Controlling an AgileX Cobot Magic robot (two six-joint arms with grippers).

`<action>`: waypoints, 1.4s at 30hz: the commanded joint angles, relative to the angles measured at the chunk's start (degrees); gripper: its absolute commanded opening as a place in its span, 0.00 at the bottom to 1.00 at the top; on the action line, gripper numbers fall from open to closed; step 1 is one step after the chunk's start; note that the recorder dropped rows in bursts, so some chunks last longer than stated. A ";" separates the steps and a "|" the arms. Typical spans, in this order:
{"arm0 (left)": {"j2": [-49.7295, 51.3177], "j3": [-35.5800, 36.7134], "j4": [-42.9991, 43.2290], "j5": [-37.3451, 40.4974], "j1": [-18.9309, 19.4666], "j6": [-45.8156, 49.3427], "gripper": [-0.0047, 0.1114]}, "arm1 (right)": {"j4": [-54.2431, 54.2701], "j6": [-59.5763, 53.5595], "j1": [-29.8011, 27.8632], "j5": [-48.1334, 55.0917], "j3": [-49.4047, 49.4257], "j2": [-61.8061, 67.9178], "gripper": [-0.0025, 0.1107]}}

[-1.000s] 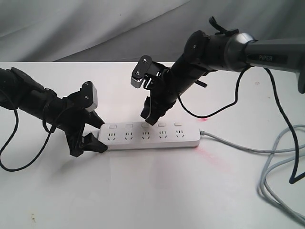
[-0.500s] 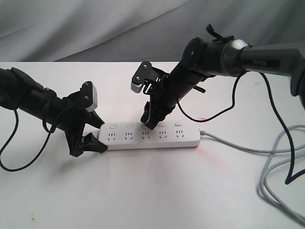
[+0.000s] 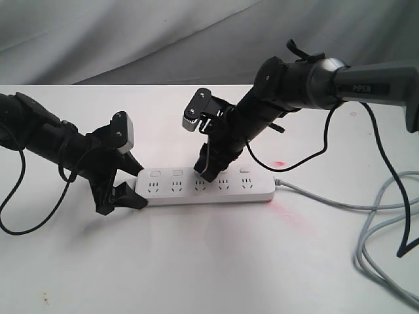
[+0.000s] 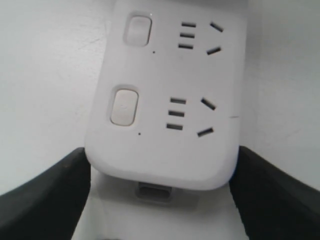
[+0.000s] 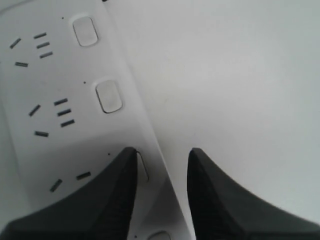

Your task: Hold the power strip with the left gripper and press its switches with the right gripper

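Observation:
The white power strip (image 3: 196,190) lies flat on the white table, sockets up, with a red glow at its cord end. My left gripper (image 3: 141,188) is shut on the strip's left end, one finger against each long side. The left wrist view shows that end (image 4: 165,100) wedged between both black fingers (image 4: 45,195), with two switches (image 4: 124,106) visible. My right gripper (image 3: 206,173) points down onto the row of switches, about at the third one. In the right wrist view its fingers stand slightly apart (image 5: 161,152); one finger (image 5: 110,200) covers a switch, and two more switches (image 5: 108,96) lie beyond.
The grey cord (image 3: 340,204) runs right from the strip and loops near the right edge (image 3: 386,261). A black cable (image 3: 13,222) hangs from the left arm. Grey cloth (image 3: 131,33) backs the table. A red spot (image 3: 280,163) glows on the tabletop.
The right gripper has come down and a little right, from above the strip onto the third switch. The left gripper and the strip have not moved.

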 commanded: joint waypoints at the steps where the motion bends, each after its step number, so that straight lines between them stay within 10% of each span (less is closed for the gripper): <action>1: -0.09 -0.38 -0.49 0.10 0.01 0.06 0.51 | -1.20 -0.84 0.17 -1.18 1.06 0.58 0.31; 42: -0.09 -0.38 -0.49 0.10 0.01 0.06 0.51 | -0.40 0.78 -3.11 1.63 1.06 -5.51 0.31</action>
